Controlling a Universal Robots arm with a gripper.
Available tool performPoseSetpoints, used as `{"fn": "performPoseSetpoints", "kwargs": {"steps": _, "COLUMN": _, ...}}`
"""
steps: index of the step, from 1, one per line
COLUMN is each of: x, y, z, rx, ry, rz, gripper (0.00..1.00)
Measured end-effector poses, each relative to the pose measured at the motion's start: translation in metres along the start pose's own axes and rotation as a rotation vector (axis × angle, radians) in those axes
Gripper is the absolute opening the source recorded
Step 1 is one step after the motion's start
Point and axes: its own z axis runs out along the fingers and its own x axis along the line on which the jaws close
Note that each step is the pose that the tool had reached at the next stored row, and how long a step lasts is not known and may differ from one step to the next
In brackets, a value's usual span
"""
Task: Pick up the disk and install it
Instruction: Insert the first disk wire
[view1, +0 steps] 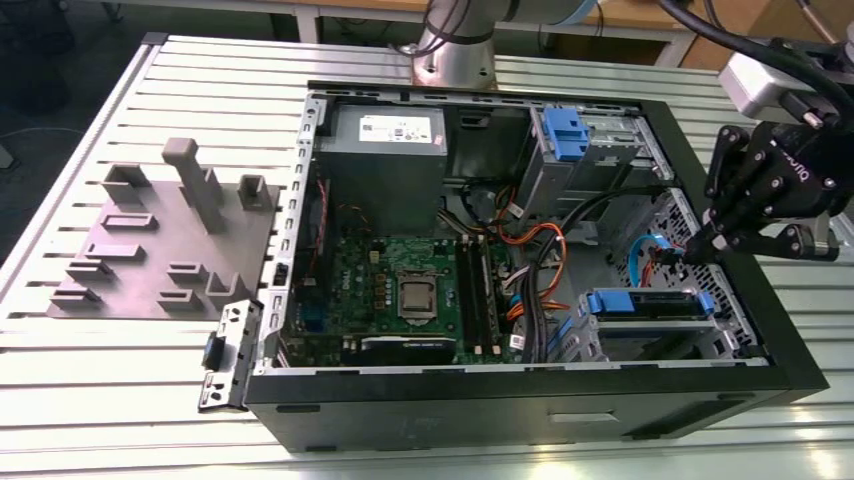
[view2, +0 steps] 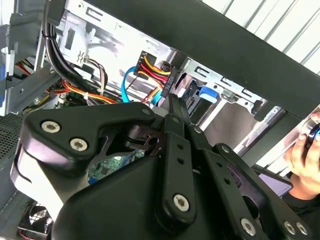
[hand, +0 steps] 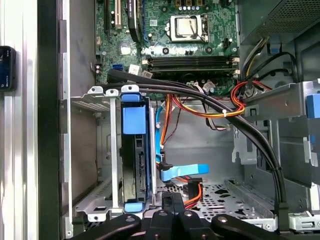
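The disk (view1: 647, 300), with its blue carrier frame, sits edge-up in the metal drive cage (view1: 601, 335) at the front right corner of the open computer case. The first wrist view shows the disk (hand: 134, 120) standing in a cage slot, blue frame at both ends. My black gripper (view1: 697, 250) hangs just above and behind the cage, close to the case's right wall, apart from the disk. In the second wrist view the gripper (view2: 172, 102) is shut, fingers meeting in a point with nothing between them. The gripper (hand: 172, 200) points down at the case floor beside the cage.
Black, orange and blue cables (hand: 215, 107) cross the space beside the cage. A second cage with a blue tab (view1: 567, 135) stands at the back right, near the grey power supply (view1: 380, 130). A grey fixture block (view1: 160, 240) lies left of the case. A person's hand (view2: 305, 150) is outside the case wall.
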Motion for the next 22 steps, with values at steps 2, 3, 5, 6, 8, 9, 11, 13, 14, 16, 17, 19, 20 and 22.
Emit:
{"fn": "performPoseSetpoints", "kwargs": {"steps": 2, "x": 0.0, "y": -0.0003, "z": 0.0, "rx": -0.0011, "ry": 0.0, "rz": 0.0, "gripper": 0.11}}
{"fn": "performPoseSetpoints", "kwargs": {"steps": 3, "x": 0.0, "y": -0.0005, "z": 0.0, "rx": -0.0018, "ry": 0.0, "rz": 0.0, "gripper": 0.11}}
{"fn": "performPoseSetpoints", "kwargs": {"steps": 5, "x": -0.0006, "y": -0.0022, "z": -0.0001, "rx": -0.0073, "ry": 0.0003, "rz": 0.0, "gripper": 0.17}}
{"fn": "performPoseSetpoints", "kwargs": {"steps": 6, "x": -0.0012, "y": -0.0037, "z": 0.0, "rx": -0.0116, "ry": 0.0006, "rz": 0.0, "gripper": 0.24}}
{"fn": "performPoseSetpoints", "kwargs": {"steps": 8, "x": -0.0027, "y": -0.0056, "z": 0.0005, "rx": -0.0191, "ry": 0.0008, "rz": 0.0, "gripper": 0.3}}
{"fn": "performPoseSetpoints", "kwargs": {"steps": 9, "x": -0.0036, "y": -0.0064, "z": 0.0017, "rx": -0.0244, "ry": 0.0011, "rz": 0.0, "gripper": 0.3}}
{"fn": "performPoseSetpoints", "kwargs": {"steps": 11, "x": -0.0046, "y": -0.0071, "z": 0.0029, "rx": -0.0283, "ry": 0.0014, "rz": 0.0, "gripper": 0.3}}
{"fn": "performPoseSetpoints", "kwargs": {"steps": 13, "x": -0.0054, "y": -0.0074, "z": 0.0043, "rx": -0.0302, "ry": 0.0015, "rz": 0.0, "gripper": 0.31}}
{"fn": "performPoseSetpoints", "kwargs": {"steps": 14, "x": -0.0059, "y": -0.0076, "z": 0.0054, "rx": -0.031, "ry": 0.0015, "rz": 0.0, "gripper": 0.37}}
{"fn": "performPoseSetpoints", "kwargs": {"steps": 16, "x": -0.0067, "y": -0.0078, "z": 0.0075, "rx": -0.0319, "ry": 0.0021, "rz": 0.0, "gripper": 0.37}}
{"fn": "performPoseSetpoints", "kwargs": {"steps": 17, "x": -0.0072, "y": -0.0079, "z": 0.0086, "rx": -0.0321, "ry": 0.0048, "rz": 0.001, "gripper": 0.37}}
{"fn": "performPoseSetpoints", "kwargs": {"steps": 19, "x": -0.0081, "y": -0.008, "z": 0.0112, "rx": -0.0318, "ry": 0.0141, "rz": 0.001, "gripper": 0.37}}
{"fn": "performPoseSetpoints", "kwargs": {"steps": 20, "x": -0.0084, "y": -0.0081, "z": 0.0127, "rx": -0.0316, "ry": 0.0174, "rz": 0.001, "gripper": 0.37}}
{"fn": "performPoseSetpoints", "kwargs": {"steps": 22, "x": -0.0087, "y": -0.0082, "z": 0.015, "rx": -0.0315, "ry": 0.021, "rz": 0.002, "gripper": 0.37}}
